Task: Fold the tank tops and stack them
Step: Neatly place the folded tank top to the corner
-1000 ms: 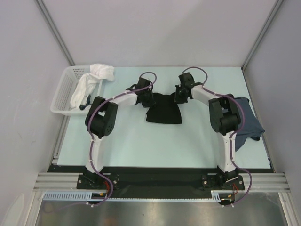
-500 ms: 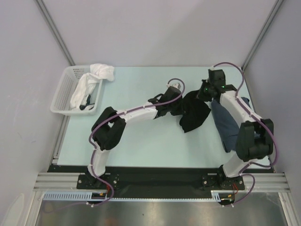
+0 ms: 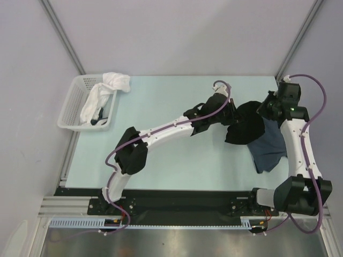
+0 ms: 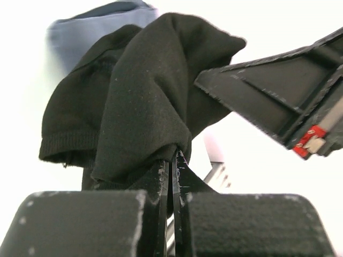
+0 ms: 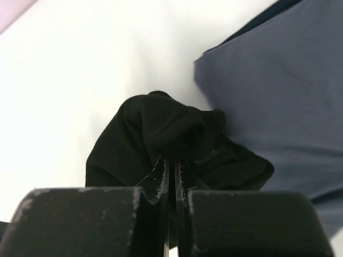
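Overhead, close wrist views, sharing black tank top [image 3: 245,126]

Counter [image 3: 161,160]: pale mint-green flat top, matte. Far left corner: a white plastic lattice basket [image 3: 68,110] sits on it, with a white crumpled cloth [image 3: 110,84] draped over the basket's far rim. Right side: a dark slate-blue cloth tank top [image 3: 267,151] lies directly on the counter, near the right edge. A plain black cloth tank top [image 3: 245,127] overlaps the blue one's left part. I cannot tell from my views whether it touches the counter itself.
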Tool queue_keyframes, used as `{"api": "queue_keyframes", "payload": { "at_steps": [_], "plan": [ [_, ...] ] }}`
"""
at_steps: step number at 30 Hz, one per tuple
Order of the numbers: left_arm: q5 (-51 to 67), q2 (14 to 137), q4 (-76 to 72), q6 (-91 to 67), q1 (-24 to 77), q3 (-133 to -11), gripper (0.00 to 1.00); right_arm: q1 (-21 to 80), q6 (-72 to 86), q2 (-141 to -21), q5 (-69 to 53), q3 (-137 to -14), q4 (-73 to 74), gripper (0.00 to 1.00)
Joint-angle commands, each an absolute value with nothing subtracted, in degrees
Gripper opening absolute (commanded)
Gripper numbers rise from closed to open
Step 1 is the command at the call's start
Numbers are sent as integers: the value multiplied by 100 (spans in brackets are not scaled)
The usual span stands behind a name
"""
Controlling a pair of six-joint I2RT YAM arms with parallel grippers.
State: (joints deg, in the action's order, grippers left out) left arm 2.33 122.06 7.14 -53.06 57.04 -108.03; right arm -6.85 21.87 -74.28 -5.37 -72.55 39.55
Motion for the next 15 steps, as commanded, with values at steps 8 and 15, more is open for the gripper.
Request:
{"api": "queue_keyframes", "payload": {
  "at_steps": [8, 15],
  "plan": [
    [299, 13262, 430, -5458, 6117, -12478, 0, -1784, 1811, -7285, -1160, -7505, 4359, 0],
    [299, 13473, -263, -5818, 6179, -11865, 0, -1959, 1811, -7400, -1186, -7252, 4210, 0]
  ]
}}
